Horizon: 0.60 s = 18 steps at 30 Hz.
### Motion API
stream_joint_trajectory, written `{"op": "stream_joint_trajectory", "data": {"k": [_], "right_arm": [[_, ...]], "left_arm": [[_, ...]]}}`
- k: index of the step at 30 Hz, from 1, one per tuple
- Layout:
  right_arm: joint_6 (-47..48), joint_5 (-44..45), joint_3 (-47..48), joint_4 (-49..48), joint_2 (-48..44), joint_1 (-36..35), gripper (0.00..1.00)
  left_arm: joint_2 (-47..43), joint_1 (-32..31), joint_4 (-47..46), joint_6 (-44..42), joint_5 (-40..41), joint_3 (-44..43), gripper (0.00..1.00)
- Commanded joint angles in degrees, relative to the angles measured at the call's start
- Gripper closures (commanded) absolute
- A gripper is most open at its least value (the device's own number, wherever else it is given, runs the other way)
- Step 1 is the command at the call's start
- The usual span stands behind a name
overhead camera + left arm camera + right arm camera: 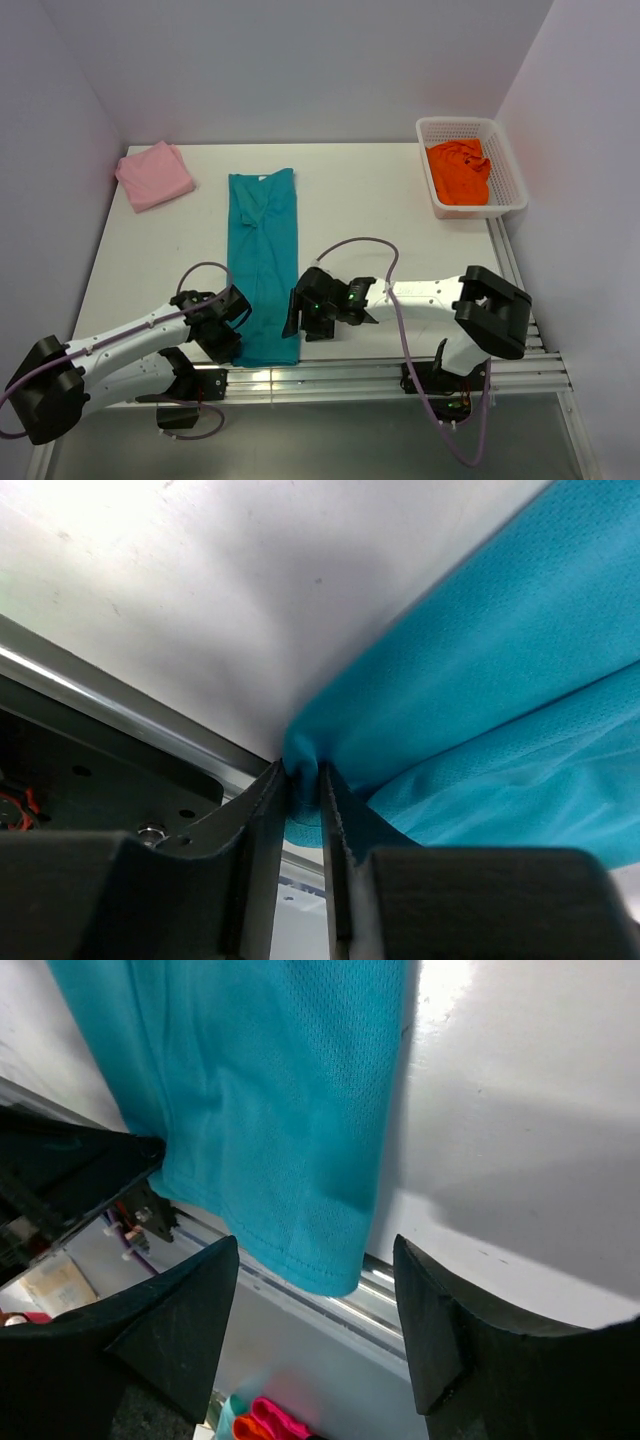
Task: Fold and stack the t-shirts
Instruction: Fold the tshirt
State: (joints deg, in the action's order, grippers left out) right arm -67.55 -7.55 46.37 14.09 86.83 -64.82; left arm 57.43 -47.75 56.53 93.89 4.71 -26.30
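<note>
I'm working on the teal t-shirt (263, 260), which lies as a long lengthwise strip down the middle-left of the desk (390, 215), its hem hanging just over the near edge. My left end effector (305, 785) is clenched on the near-left hem corner. My right end effector (315, 1290) is released, its fingers spread either side of the near-right corner. Next, I judge, it must clamp there, then both lift and carry the hem toward the collar. Open desk lies right of the strip. The pink tee (154, 175) sits folded far-left, and the orange tee (458, 172) is in the basket (508, 170).
</note>
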Motion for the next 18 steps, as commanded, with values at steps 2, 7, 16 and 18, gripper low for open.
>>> {"op": "stream_joint_trajectory", "data": {"k": [2,7,16,18], "right_arm": [[-2.4,-1.0,0.7,-3.7,3.3,-2.8,0.33],[-5.6,-0.4,0.0,-2.5,3.0,-4.8,0.40],[-8.7,0.6,-2.1,-3.7,4.5,-7.2,0.67],[-8.7,0.9,-2.3,-3.3,4.9,-7.3,0.81]], "left_arm": [[0.1,-0.9,-3.3,1.7,-0.3,2.8,0.75],[0.5,-1.3,-3.7,0.7,-0.1,2.8,0.79],[-0.2,-1.6,-4.5,-0.3,0.2,3.2,0.85],[-0.3,-1.6,-4.6,-0.5,0.3,3.2,0.87]]}}
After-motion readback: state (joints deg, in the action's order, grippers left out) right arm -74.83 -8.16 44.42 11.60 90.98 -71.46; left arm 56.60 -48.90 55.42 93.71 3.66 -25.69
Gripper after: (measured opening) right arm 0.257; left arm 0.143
